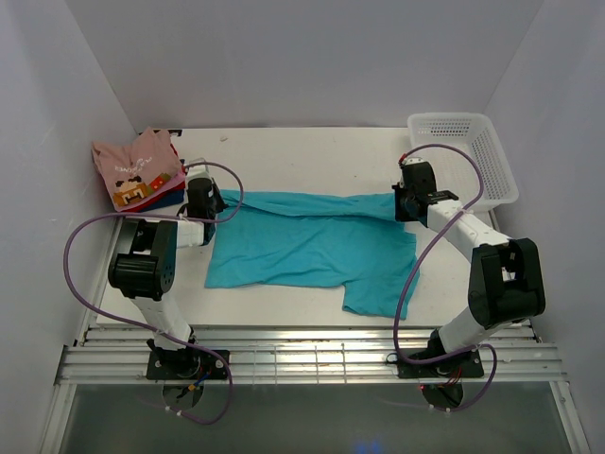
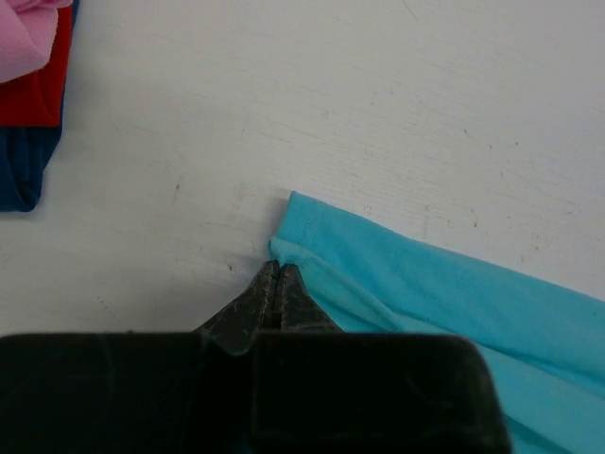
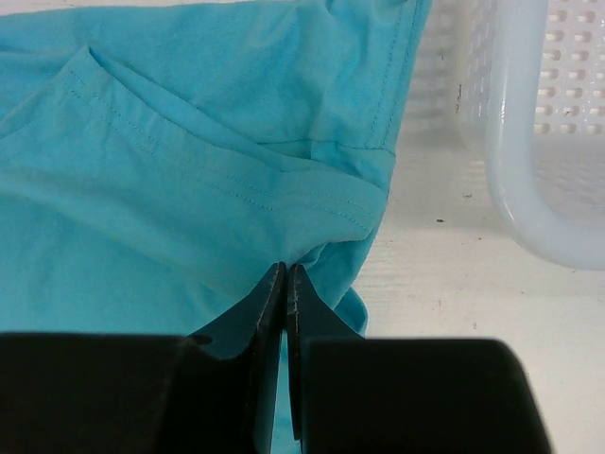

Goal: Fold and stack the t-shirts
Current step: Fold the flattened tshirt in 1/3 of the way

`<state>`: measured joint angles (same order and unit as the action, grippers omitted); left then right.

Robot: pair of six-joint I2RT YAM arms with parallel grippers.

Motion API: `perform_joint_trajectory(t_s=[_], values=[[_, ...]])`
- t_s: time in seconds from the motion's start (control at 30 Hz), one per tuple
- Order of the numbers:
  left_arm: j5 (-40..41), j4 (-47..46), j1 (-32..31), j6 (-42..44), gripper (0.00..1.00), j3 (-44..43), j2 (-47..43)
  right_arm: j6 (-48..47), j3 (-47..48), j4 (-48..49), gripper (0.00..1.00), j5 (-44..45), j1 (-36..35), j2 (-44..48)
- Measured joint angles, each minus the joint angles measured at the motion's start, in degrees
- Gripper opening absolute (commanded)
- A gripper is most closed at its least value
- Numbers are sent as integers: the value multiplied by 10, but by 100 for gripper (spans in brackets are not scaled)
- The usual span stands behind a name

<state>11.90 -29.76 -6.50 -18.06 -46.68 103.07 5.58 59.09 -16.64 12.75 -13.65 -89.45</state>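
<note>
teal shirt: plain teal short-sleeved cloth t-shirt lies spread on the white table, mid-table between the two arms. Its far edge is folded over into a narrow band, and one sleeve points to the near right.
left gripper: left gripper has its jaws pressed together, pinching the left end of the folded band low at the table.
right gripper: right gripper has its jaws together, clamped on bunched teal cloth at the band's right end.
stack: folded pink t-shirt with pixel-block graphic sits on top of the folded red t-shirt and the folded dark blue t-shirt, at the table's far left corner.
basket: white plastic mesh basket at the far right, just beside the right gripper.
</note>
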Motion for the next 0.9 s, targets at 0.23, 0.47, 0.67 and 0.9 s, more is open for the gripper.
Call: perform_joint_trajectory(t_s=[0.23,0.47,0.67,0.9], values=[[9,12,0,2,0,-2,0,0,-1,-2,8,9,0,0],[10,21,0,2,0,-2,0,0,-9,-11,8,13,0,0],[4,39,0,6,46,4,-7,0,-11,-17,10,20,0,-2],[43,74,-5,0,54,37,-76,5,-17,-42,39,30,0,-6]])
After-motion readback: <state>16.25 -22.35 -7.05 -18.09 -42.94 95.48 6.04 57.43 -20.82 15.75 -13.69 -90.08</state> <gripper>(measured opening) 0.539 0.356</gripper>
